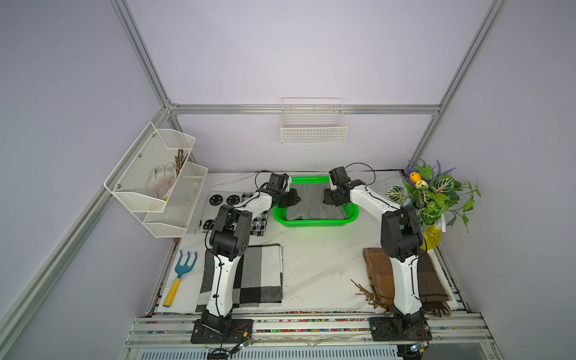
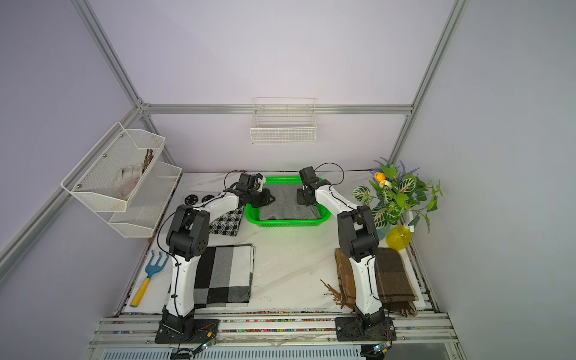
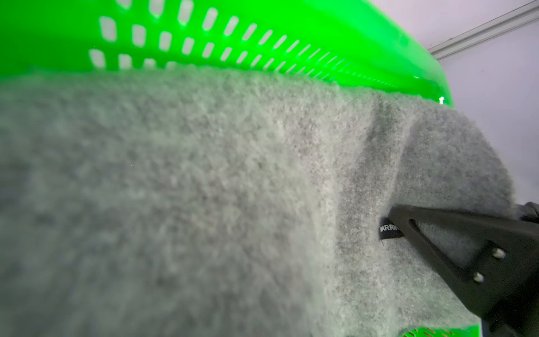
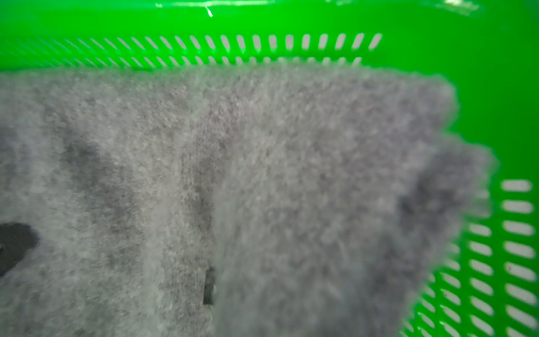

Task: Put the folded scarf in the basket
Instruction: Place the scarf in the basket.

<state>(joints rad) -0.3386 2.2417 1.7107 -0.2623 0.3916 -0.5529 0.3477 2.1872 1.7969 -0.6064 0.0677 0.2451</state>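
The grey folded scarf [image 1: 311, 199] [image 2: 285, 201] lies inside the bright green basket [image 1: 311, 223] [image 2: 286, 222] at the back middle of the table. My left gripper [image 1: 296, 199] [image 2: 271, 198] is at the scarf's left edge and my right gripper [image 1: 325, 201] [image 2: 300, 202] at its right edge, both down inside the basket. Grey scarf [image 3: 204, 189] [image 4: 262, 175] fills both wrist views and hides each gripper's own jaws. In the left wrist view my right gripper's black finger [image 3: 466, 218] pinches a raised fold beside a small black label [image 3: 388, 229]. The basket wall [image 3: 262, 32] [image 4: 481, 87] rises behind.
A checked black, grey and white scarf [image 1: 249, 277] lies front left and a brown one [image 1: 377, 274] front right. A houndstooth cloth [image 1: 227, 202] sits left of the basket. A blue garden fork [image 1: 182, 274], a plant beside a yellow spray bottle, a white wire basket [image 1: 313, 124] and a mesh rack [image 1: 159, 177] line the edges.
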